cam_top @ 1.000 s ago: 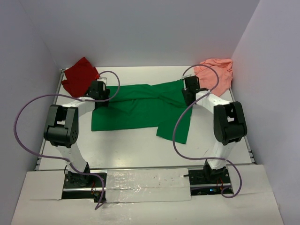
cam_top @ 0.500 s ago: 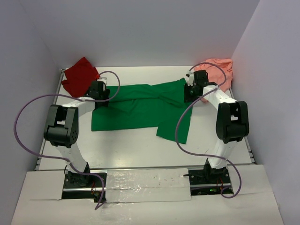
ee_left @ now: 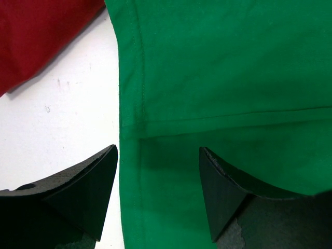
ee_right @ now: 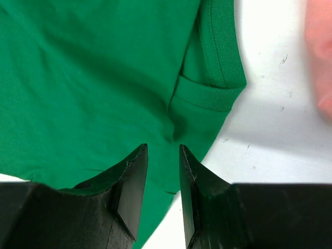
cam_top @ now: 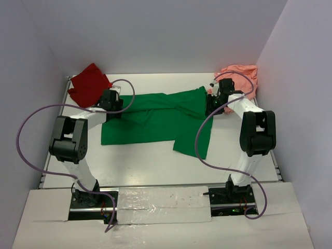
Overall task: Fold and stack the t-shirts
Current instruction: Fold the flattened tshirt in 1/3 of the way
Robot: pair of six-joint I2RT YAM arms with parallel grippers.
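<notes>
Beneath the right gripper (ee_right: 163, 151) lies the green t-shirt (ee_right: 93, 67).

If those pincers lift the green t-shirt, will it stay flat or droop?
Probably droop: the green t-shirt lies limp with soft creases. It looks thin, so likely light. Pushed, it would probably bunch up rather than slide.

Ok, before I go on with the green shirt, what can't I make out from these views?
Right wrist view: whether the right gripper pinches the green t-shirt or hovers over it; its jaws hide the contact.
Top view: the right arm covers part of the salmon pink t-shirt.
Left wrist view: the dark red t-shirt is cut off by the frame's edge.
</notes>
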